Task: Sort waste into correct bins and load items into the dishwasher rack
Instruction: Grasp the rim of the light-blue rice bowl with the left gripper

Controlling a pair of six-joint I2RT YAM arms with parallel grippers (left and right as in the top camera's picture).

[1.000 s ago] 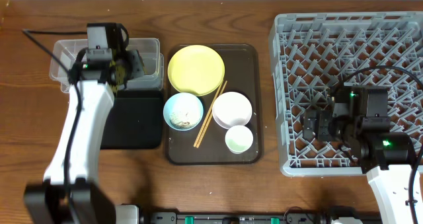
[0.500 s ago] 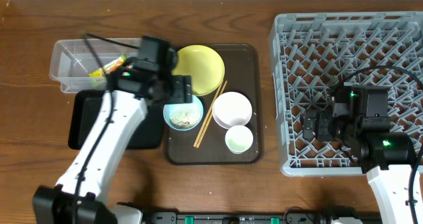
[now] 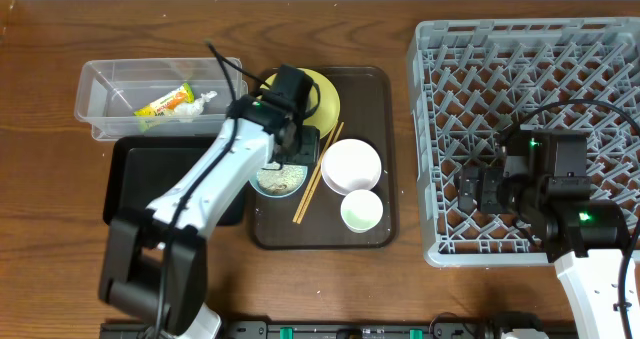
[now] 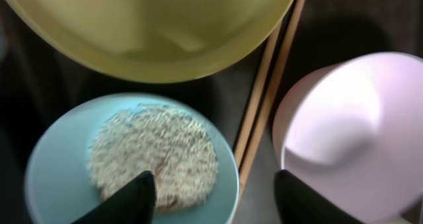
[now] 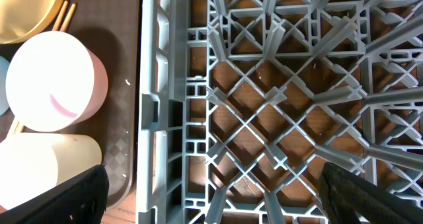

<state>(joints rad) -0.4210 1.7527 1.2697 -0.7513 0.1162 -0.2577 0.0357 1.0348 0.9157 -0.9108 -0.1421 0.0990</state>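
Note:
The green-and-orange wrapper (image 3: pixel 172 102) lies in the clear tub (image 3: pixel 100 79). The black tray (image 3: pixel 140 174) sits in front of the tub. My left gripper (image 3: pixel 296 151) (image 4: pixel 215 201) is open and empty. It hovers over the right rim of the light blue bowl (image 3: pixel 262 175) (image 4: pixel 53 164), which holds the rice scraps (image 4: pixel 152 151). The chopsticks (image 3: pixel 318 174) (image 4: pixel 264 98) lie between the blue bowl and the white bowl (image 3: pixel 351 166) (image 4: pixel 350 131). The yellow plate (image 3: pixel 320 89) (image 4: pixel 152 32) and pale cup (image 3: pixel 361 211) are nearby. My right gripper (image 3: pixel 478 191) (image 5: pixel 215 197) is open above the grey rack (image 3: pixel 530 79) (image 5: pixel 264 105).
The dishes all sit on a dark brown serving tray (image 3: pixel 385 109) between the bins and the rack. The right wrist view also shows the white bowl (image 5: pixel 53 78) and the cup (image 5: pixel 39 168) left of the rack wall.
My left arm has swung right from over the clear tub to above the blue bowl. The wrapper now lies uncovered in the tub. The right arm has not moved.

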